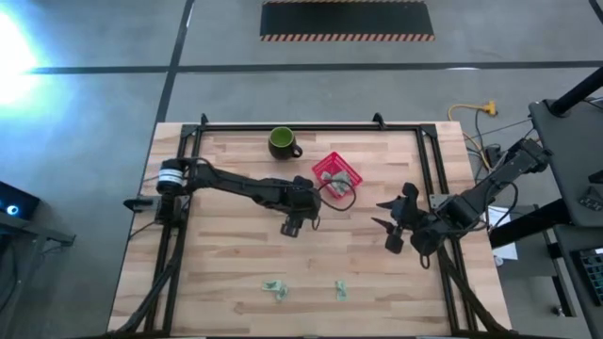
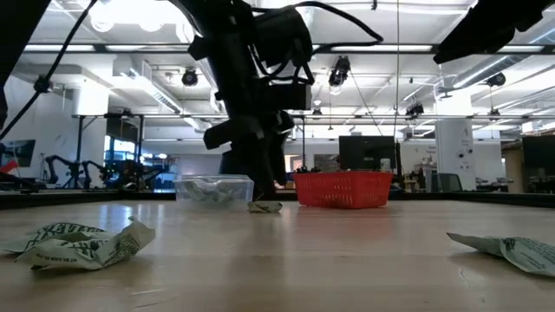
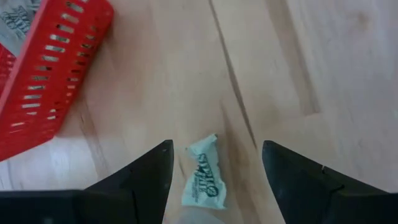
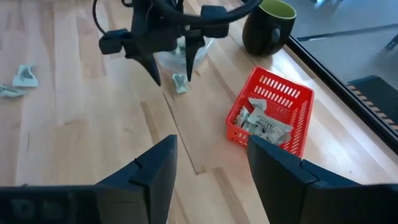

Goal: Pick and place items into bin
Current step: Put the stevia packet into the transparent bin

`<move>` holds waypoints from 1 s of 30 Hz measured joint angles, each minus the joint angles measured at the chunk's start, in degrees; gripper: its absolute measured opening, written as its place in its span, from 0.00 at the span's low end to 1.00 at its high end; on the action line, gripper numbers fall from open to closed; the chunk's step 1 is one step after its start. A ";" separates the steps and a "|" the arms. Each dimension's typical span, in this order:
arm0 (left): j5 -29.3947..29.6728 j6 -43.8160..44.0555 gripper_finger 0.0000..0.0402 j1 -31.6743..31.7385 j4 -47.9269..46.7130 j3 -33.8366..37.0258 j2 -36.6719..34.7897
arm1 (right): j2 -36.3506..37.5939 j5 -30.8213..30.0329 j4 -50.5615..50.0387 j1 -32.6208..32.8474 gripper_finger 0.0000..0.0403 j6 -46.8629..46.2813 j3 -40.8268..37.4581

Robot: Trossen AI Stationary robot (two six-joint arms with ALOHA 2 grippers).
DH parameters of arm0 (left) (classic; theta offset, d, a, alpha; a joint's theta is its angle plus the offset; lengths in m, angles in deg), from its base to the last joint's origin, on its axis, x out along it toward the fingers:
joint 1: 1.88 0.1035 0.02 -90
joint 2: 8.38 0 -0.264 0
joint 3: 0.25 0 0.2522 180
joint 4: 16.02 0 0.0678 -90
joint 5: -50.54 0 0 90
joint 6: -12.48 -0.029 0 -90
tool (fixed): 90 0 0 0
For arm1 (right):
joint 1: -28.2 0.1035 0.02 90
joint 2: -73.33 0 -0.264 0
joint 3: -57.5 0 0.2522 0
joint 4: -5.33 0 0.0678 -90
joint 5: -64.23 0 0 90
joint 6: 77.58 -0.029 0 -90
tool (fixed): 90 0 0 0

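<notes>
items for the bin are sitting in three places on the wooden table (image 1: 226, 273), and you are working the middle one. your left arm is reaching across from the left edge, and its left gripper (image 3: 214, 163) is hanging open just above the boards, one dark finger on each side of a single pale green-and-white wrapper (image 3: 204, 175) lying flat and untouched between them. just beside that spot the red basket (image 1: 350, 175) is standing near the far middle of the table, already holding several crumpled wrappers (image 4: 264, 126). the dark green mug (image 1: 282, 142) is sitting upright close to the far edge, near the basket. your right gripper (image 1: 394, 218) is waiting at the right side with its fingers partly open and holding nothing. two more wrappers, one (image 1: 275, 288) and another (image 1: 341, 290), are lying well apart from the basket near the front edge.
</notes>
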 joint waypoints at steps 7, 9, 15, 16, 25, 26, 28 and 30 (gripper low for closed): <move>-1.72 1.88 0.57 2.30 -0.50 -0.68 0.11 | 0.05 0.04 0.07 0.00 0.46 0.18 0.00; -3.83 2.82 0.57 2.99 -0.56 -0.97 0.11 | 0.07 0.04 0.11 0.00 0.46 0.39 0.00; -5.20 3.04 0.57 4.25 -1.20 -1.12 0.11 | 0.06 0.04 0.15 -0.02 0.46 0.44 0.00; -5.44 3.06 0.57 4.32 -1.16 -1.12 0.11 | 0.07 0.05 0.15 -0.02 0.46 0.44 0.00; -5.70 3.04 0.57 4.26 -2.79 -4.36 3.31 | 0.07 0.02 0.77 -0.02 0.46 0.82 0.00; -5.70 3.04 0.57 4.24 -2.60 -5.32 4.23 | 0.07 0.02 1.15 -0.04 0.46 1.20 0.02; -5.54 3.02 0.57 4.22 -4.73 -7.75 6.63 | 0.07 0.02 1.78 -0.04 0.46 1.89 0.02; -5.54 3.04 0.57 4.15 -7.70 -10.08 8.66 | 0.04 0.07 2.05 -0.04 0.46 2.66 0.02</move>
